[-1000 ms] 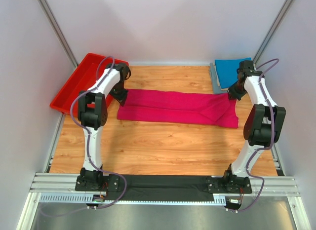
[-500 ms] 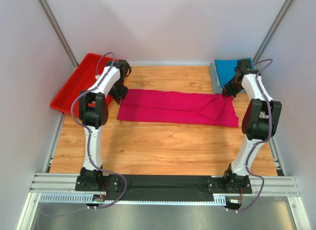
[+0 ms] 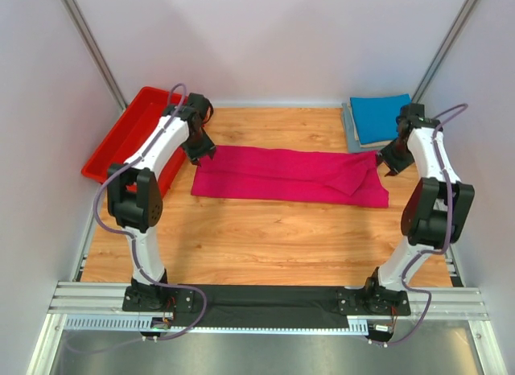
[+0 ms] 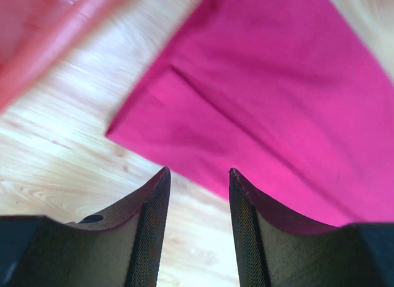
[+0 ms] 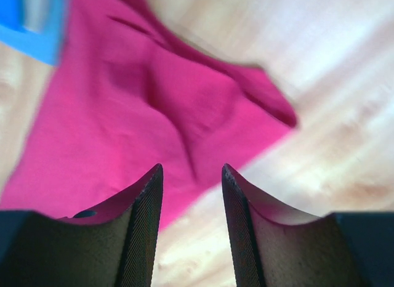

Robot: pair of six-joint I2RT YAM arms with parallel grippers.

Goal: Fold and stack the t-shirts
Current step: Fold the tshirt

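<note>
A magenta-pink t-shirt (image 3: 290,175) lies folded into a long flat strip across the middle of the wooden table. Its left end (image 4: 271,108) shows in the left wrist view, its rumpled right end (image 5: 148,108) in the right wrist view. My left gripper (image 3: 201,154) hovers open just above the strip's far left corner, nothing between its jaws (image 4: 197,176). My right gripper (image 3: 390,167) hangs open over the strip's right end, also empty (image 5: 192,173). A folded blue t-shirt (image 3: 382,116) sits on a grey one (image 3: 351,127) at the far right corner.
A red plastic bin (image 3: 129,133) stands at the far left, just behind the left arm. White walls close in on three sides. Bare wood (image 3: 265,238) stretches between the pink strip and the arm bases.
Both grippers opened above the pink shirt's ends. The left arm pulled up; the right arm lifted away to the right. The shirt stayed flat.
</note>
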